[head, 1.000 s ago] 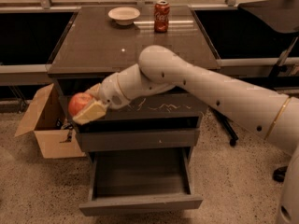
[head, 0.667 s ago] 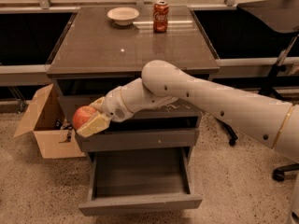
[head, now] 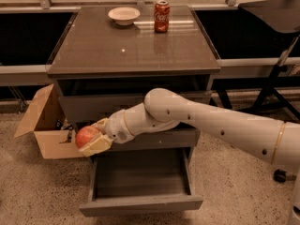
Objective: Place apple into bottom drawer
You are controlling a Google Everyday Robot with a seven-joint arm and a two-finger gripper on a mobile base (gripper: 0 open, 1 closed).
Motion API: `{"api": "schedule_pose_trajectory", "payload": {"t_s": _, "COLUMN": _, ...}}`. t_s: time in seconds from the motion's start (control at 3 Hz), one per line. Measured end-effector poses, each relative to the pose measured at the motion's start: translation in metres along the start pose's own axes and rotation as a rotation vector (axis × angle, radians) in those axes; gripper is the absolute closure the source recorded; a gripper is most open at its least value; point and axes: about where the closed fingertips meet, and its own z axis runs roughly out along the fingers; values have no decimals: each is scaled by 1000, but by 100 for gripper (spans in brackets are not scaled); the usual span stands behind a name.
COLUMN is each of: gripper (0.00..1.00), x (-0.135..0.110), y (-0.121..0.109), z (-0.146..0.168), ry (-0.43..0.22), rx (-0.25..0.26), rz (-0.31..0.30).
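Observation:
The red apple (head: pixel 86 136) with a yellowish blush is held in my gripper (head: pixel 93 137), whose pale fingers (head: pixel 97 145) are shut around it. It hangs just left of the cabinet, above the front left corner of the bottom drawer (head: pixel 140 204). That drawer is pulled out, a wide dark grey tray with a smooth floor that holds nothing. My white arm reaches in from the right across the middle drawer front.
A red cola can (head: pixel 161 16) and a white bowl (head: pixel 123 15) stand at the back of the cabinet top (head: pixel 131 46). An open cardboard box (head: pixel 43 125) sits on the floor at the left. A dark chair (head: pixel 276 41) stands at the right.
My gripper has moved down and a little right with the apple, from the level of the upper drawer front to the level of the middle one.

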Motion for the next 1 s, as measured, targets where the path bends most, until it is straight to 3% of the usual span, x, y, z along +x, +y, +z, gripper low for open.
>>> {"api": "schedule_pose_trajectory", "payload": {"t_s": 0.33, "gripper": 100, "x": 40, "y": 9, "z": -2, "ry": 80, "rx": 16, "rz": 74}}
{"api": "schedule_pose_trajectory", "payload": {"t_s": 0.67, "gripper": 100, "x": 118, "y": 21, "z": -4, "ry": 182, "rx": 25, "rz": 180}}
{"api": "schedule_pose_trajectory", "payload": {"t_s": 1.0, "gripper": 100, "x": 183, "y": 20, "z": 6, "ry": 241, "rx": 11, "rz": 276}}
